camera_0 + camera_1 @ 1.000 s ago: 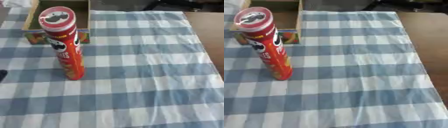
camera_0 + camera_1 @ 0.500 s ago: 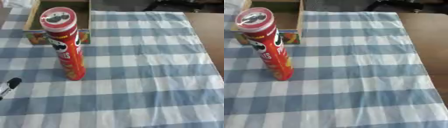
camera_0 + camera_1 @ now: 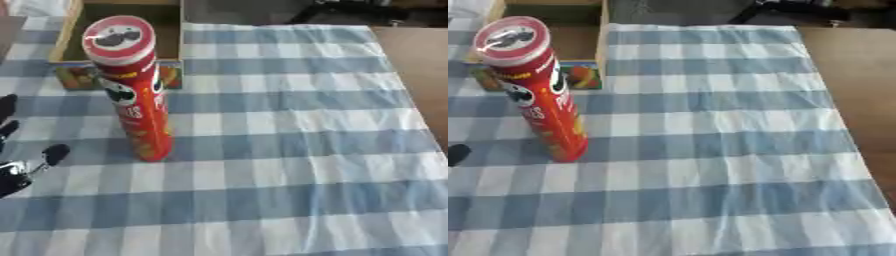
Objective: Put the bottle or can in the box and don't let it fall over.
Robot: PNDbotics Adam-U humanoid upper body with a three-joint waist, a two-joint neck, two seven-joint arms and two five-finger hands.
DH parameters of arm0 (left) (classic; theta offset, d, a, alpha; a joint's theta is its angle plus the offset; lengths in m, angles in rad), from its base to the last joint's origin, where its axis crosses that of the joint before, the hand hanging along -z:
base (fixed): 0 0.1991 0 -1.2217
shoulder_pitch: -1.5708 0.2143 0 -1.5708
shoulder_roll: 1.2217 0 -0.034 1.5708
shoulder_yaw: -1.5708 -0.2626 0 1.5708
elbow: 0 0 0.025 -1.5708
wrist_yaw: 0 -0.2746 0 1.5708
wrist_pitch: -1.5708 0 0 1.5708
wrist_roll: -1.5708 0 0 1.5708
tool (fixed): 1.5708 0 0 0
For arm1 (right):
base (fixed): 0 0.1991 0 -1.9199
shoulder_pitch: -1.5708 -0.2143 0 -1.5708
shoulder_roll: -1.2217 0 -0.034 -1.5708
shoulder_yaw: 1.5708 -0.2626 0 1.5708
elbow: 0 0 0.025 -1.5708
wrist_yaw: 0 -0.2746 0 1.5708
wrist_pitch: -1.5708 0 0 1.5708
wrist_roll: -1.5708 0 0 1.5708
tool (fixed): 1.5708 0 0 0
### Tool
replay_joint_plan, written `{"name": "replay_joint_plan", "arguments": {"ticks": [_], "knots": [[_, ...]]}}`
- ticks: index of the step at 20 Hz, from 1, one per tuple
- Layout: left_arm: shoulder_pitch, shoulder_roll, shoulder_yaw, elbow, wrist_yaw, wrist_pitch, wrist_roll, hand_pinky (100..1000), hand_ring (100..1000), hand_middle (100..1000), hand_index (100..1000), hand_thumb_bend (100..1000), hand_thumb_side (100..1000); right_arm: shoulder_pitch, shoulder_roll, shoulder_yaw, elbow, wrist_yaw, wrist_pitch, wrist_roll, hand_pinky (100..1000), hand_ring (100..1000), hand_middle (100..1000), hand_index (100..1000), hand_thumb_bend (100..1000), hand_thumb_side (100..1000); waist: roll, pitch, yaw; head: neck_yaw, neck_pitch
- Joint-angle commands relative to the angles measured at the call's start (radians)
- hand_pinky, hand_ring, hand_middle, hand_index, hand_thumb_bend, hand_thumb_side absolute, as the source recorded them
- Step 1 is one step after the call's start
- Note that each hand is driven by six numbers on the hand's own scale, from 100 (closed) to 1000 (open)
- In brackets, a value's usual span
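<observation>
Blue-and-white checked tablecloth spread over a brown table, bare wood showing along the side far from the left hand.

Open cardboard box at the far edge of the cloth, beyond the left hand and off to its right, printed front wall facing the camera, dark inside. Seen nearly whole in the left eye view; cut off at the picture's edge in the right eye view.

Tall red crisp can standing upright on the cloth, lid on top with a moustached face, base well to the right of the left hand and not touching it. Can outside the box, just in front of its front wall, top overlapping the box in the picture.

Left hand, black with a silver part, entering low at the left edge of the left eye view, fingers spread and straight, holding nothing. Only one dark fingertip visible at the edge in the right eye view.

Right hand in neither view.
</observation>
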Motion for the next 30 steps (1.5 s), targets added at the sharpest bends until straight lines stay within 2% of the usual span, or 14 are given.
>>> {"name": "replay_joint_plan", "arguments": {"ticks": [1,9,18,30], "knots": [[-0.029,0.037,-0.026,-0.021,0.01,0.023,-0.009,1000,1000,886,843,807,144,-0.006,-0.015,-0.004,-0.018,-0.002,-0.001,0.002,867,1000,938,803,100,882,0.003,-0.02,0.0,0.003,-0.008],[-0.079,0.049,-0.069,-0.021,0.016,0.034,-0.063,1000,1000,892,844,813,141,-0.005,-0.012,-0.002,-0.018,-0.002,0.003,0.001,868,1000,938,803,100,888,0.007,-0.02,0.001,0.004,-0.008],[-0.129,0.068,-0.088,-0.021,0.028,-0.017,-0.11,1000,1000,891,842,812,149,-0.003,-0.01,0.0,-0.018,-0.001,0.006,0.002,869,1000,939,803,100,892,0.009,-0.022,0.004,0.003,-0.006],[-0.213,0.021,-0.142,-0.021,0.02,0.064,-0.108,1000,1000,899,846,843,158,-0.002,-0.007,0.002,-0.018,-0.001,0.006,0.006,870,1000,939,802,100,895,0.009,-0.024,0.002,0.008,-0.008]]}}
